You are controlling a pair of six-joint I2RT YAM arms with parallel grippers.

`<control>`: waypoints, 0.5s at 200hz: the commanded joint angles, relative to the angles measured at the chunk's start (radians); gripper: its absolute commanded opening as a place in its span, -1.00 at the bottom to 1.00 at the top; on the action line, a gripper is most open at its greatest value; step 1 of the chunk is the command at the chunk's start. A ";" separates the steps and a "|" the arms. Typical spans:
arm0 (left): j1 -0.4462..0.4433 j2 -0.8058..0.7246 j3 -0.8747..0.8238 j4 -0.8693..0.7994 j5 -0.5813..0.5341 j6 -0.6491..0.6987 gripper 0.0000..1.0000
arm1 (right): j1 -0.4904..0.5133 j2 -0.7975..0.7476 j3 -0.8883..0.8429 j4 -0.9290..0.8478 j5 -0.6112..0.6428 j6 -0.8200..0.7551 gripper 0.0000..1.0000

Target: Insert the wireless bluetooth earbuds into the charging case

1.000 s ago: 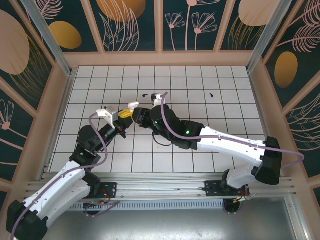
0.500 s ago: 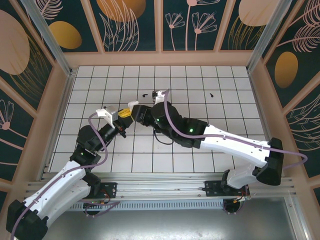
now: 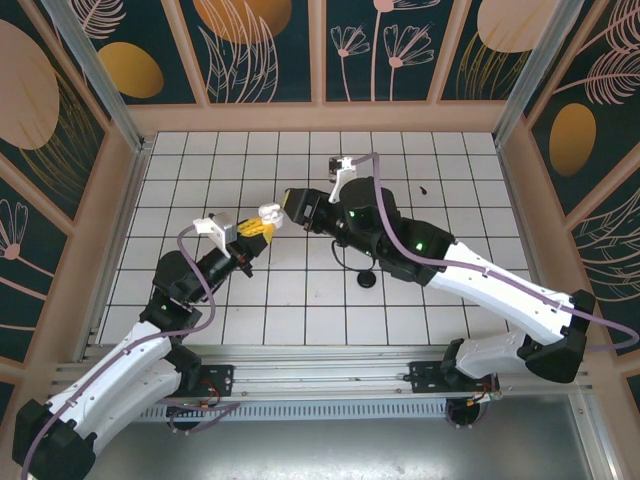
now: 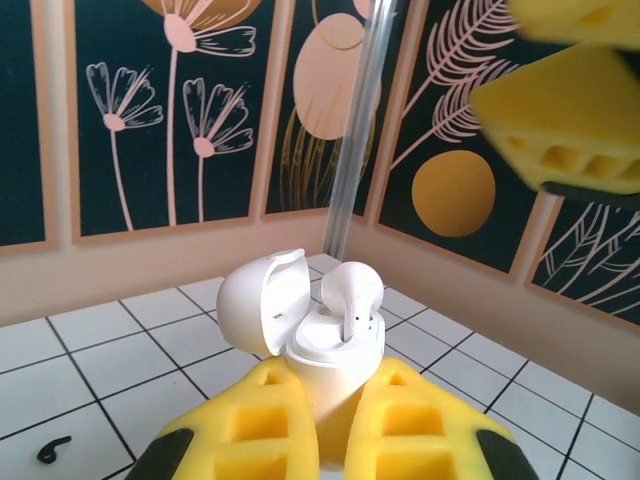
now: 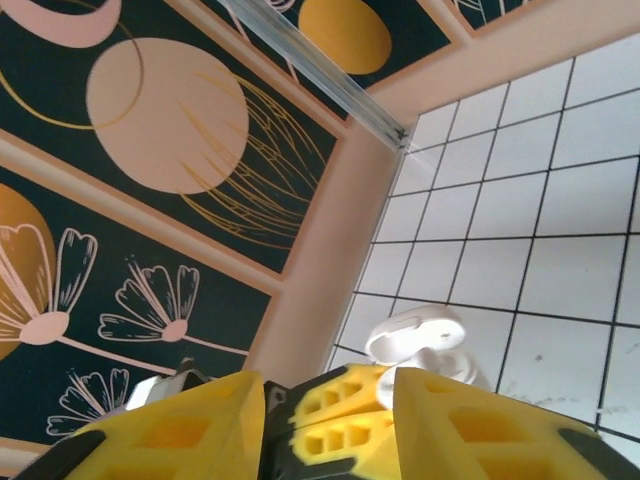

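Pinching: left gripper (image 4: 330,420) clamps charging case (image 4: 335,350) at its base, lid open.
White earbud (image 4: 352,288): upright in the case above that grip; likely light, slick.
Black earbud (image 4: 52,450): on tiles beyond that gripper; tiny, pinch its stem.
Right gripper (image 5: 330,400): spread, empty, just beyond the case.

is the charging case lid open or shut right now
Open: the small white plastic charging case has its rounded lid swung back, a white earbud standing in it.

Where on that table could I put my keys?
The far rows of the white tiled table along the back wall are bare, bar a tiny black earbud at right. Crowded: the middle, where left gripper and right gripper meet at the white charging case, black round disc nearby.
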 commanded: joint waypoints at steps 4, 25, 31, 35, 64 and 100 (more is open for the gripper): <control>0.002 -0.005 0.014 0.082 0.086 0.001 -1.00 | -0.029 -0.001 -0.003 -0.023 -0.143 -0.039 -0.35; 0.002 -0.003 0.013 0.089 0.132 0.000 -1.00 | -0.048 0.012 0.006 -0.021 -0.224 -0.073 -0.49; 0.002 -0.005 0.011 0.092 0.142 -0.001 -1.00 | -0.052 0.017 0.011 -0.022 -0.242 -0.081 -0.53; 0.002 -0.005 0.011 0.094 0.148 -0.001 -1.00 | -0.053 0.019 0.014 -0.022 -0.254 -0.086 -0.55; 0.001 -0.013 0.009 0.093 0.166 -0.004 -1.00 | -0.058 0.041 0.035 -0.046 -0.304 -0.112 -0.64; 0.002 -0.012 0.010 0.099 0.186 -0.004 -1.00 | -0.062 0.056 0.035 -0.068 -0.335 -0.129 -0.64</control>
